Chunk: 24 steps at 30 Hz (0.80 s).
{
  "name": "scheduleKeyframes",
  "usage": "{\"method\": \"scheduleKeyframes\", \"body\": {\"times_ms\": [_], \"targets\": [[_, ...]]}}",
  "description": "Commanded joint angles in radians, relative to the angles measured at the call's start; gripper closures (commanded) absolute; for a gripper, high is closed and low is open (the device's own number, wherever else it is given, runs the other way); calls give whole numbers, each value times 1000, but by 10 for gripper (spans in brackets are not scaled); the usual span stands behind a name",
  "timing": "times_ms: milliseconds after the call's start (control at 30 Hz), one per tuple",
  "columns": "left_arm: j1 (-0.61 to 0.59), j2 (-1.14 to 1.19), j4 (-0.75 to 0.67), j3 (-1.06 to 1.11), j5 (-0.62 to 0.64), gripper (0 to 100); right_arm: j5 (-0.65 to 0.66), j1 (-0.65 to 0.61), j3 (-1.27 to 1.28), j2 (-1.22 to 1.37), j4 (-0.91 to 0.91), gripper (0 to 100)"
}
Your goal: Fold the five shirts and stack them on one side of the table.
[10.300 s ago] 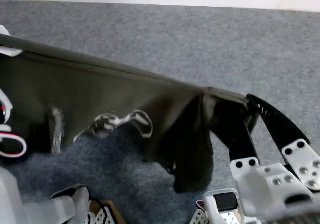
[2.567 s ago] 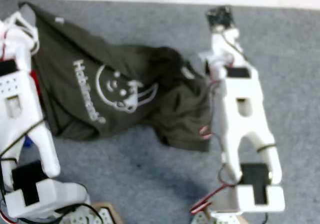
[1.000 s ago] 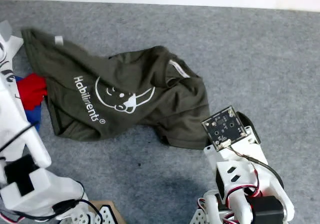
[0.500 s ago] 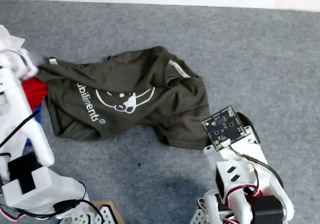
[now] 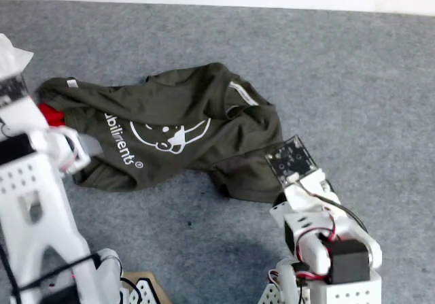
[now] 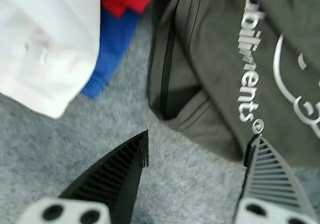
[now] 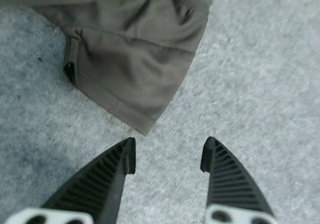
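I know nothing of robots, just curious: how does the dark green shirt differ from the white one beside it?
The dark green shirt lies spread and rumpled mid-table; the white shirt lies at the side, over a blue cloth. The green one bears a white print; the white one bears a black one. Both rest on the grey table.

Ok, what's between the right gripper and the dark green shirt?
Nothing but bare grey mat: the right wrist view shows it between the right gripper and the hem of the dark green shirt.
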Motion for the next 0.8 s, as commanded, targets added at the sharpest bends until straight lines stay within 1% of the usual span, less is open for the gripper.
{"method": "scheduleKeyframes", "body": {"times_ms": [0, 133, 433, 567, 633, 767], "targets": [[-12, -105, -121, 205, -43, 691, -15, -13, -24, 84, 2, 779], [-41, -51, -216, 268, -48, 691, -14, -13, -15, 156, -44, 779], [-41, 199, -388, 263, -48, 691, -18, -13, -15, 228, -124, 779], [-41, 302, -491, 263, -48, 695, -18, -13, -15, 257, -153, 779], [-38, 340, -535, 262, -49, 732, -35, -13, -16, 274, -165, 779], [-22, 400, -586, 234, -49, 855, -72, -13, -19, 298, -183, 779]]}}
